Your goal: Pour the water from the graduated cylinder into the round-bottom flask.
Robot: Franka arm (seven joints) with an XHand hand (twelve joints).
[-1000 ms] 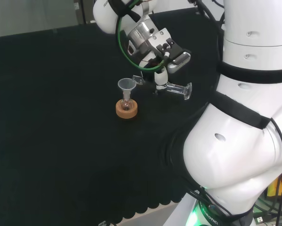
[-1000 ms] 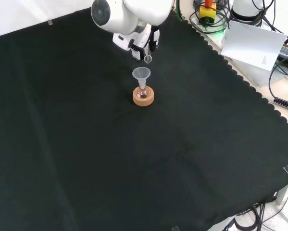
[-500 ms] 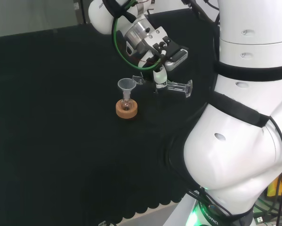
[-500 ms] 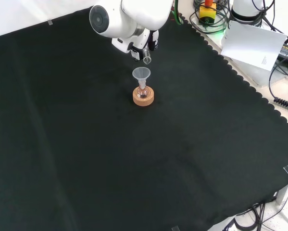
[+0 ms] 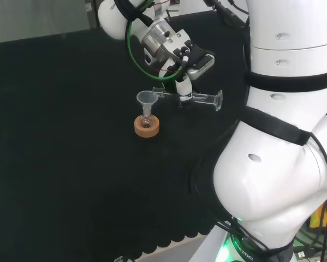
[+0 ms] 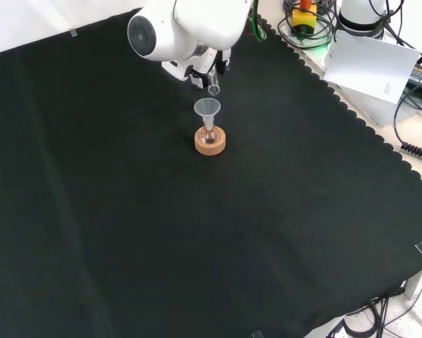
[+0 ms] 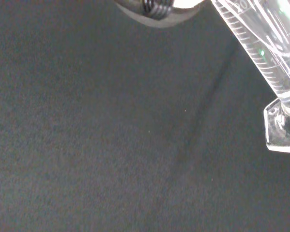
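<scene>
A small clear round-bottom flask [image 5: 146,120] stands on a cork ring [image 5: 147,127] with a clear funnel [image 5: 147,98] in its neck. In the head view the hand [image 5: 180,81] is just right of the funnel, its fingers curled round a clear graduated cylinder [image 5: 198,99]. The cylinder lies almost level, mouth at the funnel's rim and foot pointing right. In the front view the cylinder's mouth [image 6: 213,89] hangs just above the funnel [image 6: 207,107], the flask [image 6: 209,133] and the cork ring [image 6: 210,142]. The wrist view has the cylinder's marked tube [image 7: 261,50] and foot close up.
Black cloth [image 6: 196,232] covers the bench around the flask. The arm's big white links [image 5: 283,136] stand at the right of the head view. Beyond the cloth's scalloped far-right edge in the front view lie cables and a white sheet [image 6: 373,60].
The wrist has turned and the cylinder has tipped closer to level, its foot a little higher. Its mouth has crept left toward the funnel's rim. Flask and ring have not moved.
</scene>
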